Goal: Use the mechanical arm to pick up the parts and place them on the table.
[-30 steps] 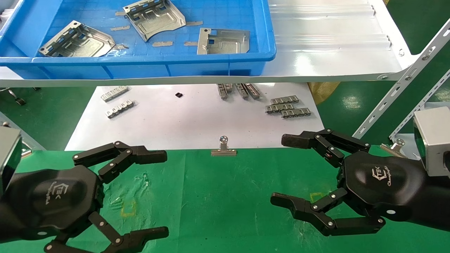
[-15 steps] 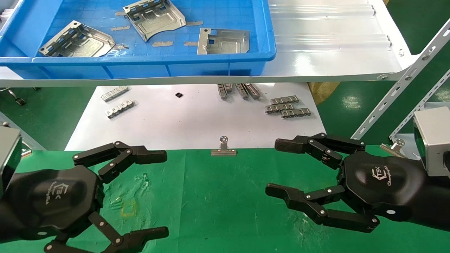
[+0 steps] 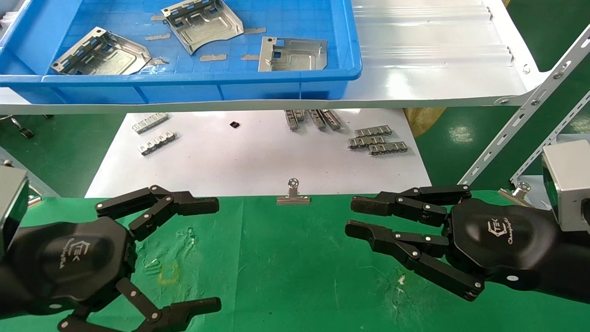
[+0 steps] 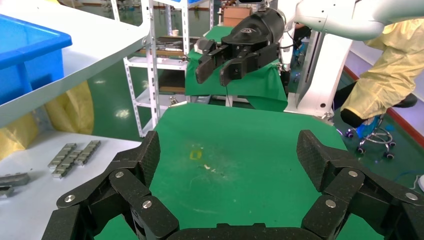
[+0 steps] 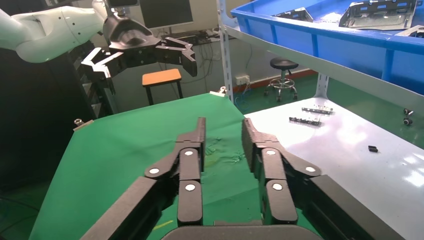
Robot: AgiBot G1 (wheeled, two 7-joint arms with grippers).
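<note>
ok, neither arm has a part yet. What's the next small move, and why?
Probably lift the left tool toward the blue bin. The right tool's fingers are nearly closed on nothing above the green table, while all three plates lie up in the bin. The left tool hangs open and idle.

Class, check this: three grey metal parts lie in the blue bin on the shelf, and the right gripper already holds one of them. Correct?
Not quite. The head view shows the right gripper holding nothing, its fingers nearly closed above the green table. All three parts do lie in the blue bin.
</note>
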